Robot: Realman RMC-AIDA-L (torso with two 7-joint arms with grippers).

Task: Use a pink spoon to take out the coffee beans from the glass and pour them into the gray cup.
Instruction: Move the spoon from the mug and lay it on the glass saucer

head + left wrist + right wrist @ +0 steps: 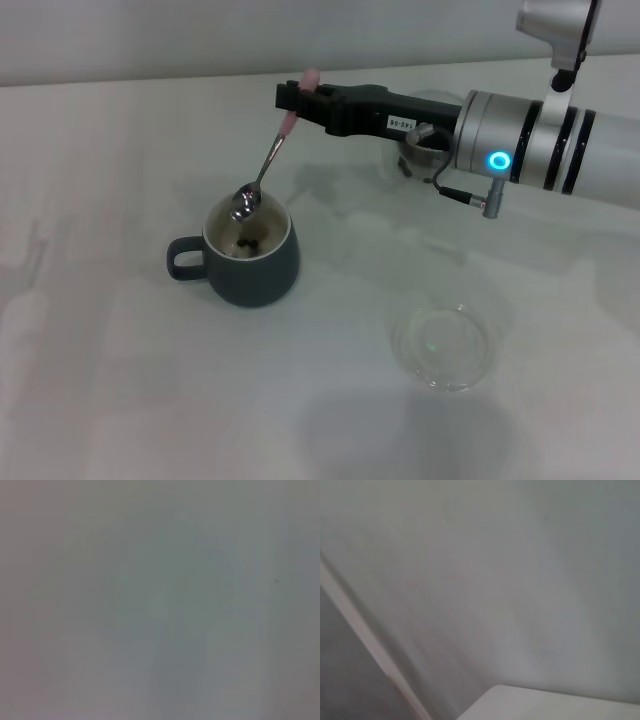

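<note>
Right gripper (pixel 292 103) tips pink spoon (pixel 268 160) over gray cup (pixel 250 252)

Clamped on the pink handle, the gripper holds the spoon's bowl at the cup's rim; a few coffee beans (pixel 252 243) lie inside. The pouring step looks nearly finished. Next, likely, setting the spoon down; the glass (pixel 425 152) is partly hidden behind the arm.
</note>
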